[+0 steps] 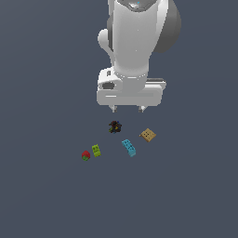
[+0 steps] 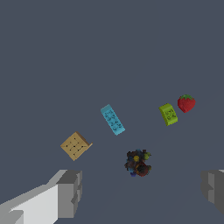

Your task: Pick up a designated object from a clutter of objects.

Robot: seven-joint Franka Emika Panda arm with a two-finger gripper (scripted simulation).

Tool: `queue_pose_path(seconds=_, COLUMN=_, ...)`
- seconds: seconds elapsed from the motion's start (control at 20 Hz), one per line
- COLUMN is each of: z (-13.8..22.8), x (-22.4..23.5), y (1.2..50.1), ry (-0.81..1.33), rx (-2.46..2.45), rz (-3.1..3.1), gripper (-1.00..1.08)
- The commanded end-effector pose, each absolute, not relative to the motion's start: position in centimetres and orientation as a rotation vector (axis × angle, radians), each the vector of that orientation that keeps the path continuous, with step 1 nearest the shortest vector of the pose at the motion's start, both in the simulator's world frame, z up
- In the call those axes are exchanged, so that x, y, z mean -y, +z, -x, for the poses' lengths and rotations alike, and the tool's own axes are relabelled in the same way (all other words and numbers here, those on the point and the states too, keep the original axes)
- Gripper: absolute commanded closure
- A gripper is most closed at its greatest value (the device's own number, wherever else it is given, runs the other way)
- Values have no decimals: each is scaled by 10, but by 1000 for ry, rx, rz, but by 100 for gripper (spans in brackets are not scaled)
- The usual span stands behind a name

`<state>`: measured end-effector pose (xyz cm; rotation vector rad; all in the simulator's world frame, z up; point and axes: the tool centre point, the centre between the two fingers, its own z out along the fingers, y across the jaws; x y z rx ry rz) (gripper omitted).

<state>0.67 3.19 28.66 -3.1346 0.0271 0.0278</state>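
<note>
Gripper poised above the clutter, nothing grasped

The gripper (image 1: 128,109) is held high and pointed straight down, jaws spread wide and empty. The tan square (image 1: 148,135) lies below it and off to one finger's side, near the cyan brick (image 1: 129,147). The jaws should be centred over the tan square before descent, so the dark lump (image 1: 115,126) directly beneath is avoided.

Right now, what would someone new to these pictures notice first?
The big white arm hangs over a plain grey floor, its open fingers above the dark lump. Below lie bright pieces: a tan cracker-like square at the exterior view's right, a cyan brick, then a lime-green brick beside a red strawberry.
</note>
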Motion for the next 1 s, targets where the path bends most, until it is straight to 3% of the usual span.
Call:
queue_pose_path(seconds=0.0, z=-7, x=-38, y=277, ry=27, rx=-80, rz=3135, gripper=-92)
queue_pose_path(seconds=0.95, z=1, x=-96, y=176, ry=13, rx=-631, rz=3083, gripper=-92)
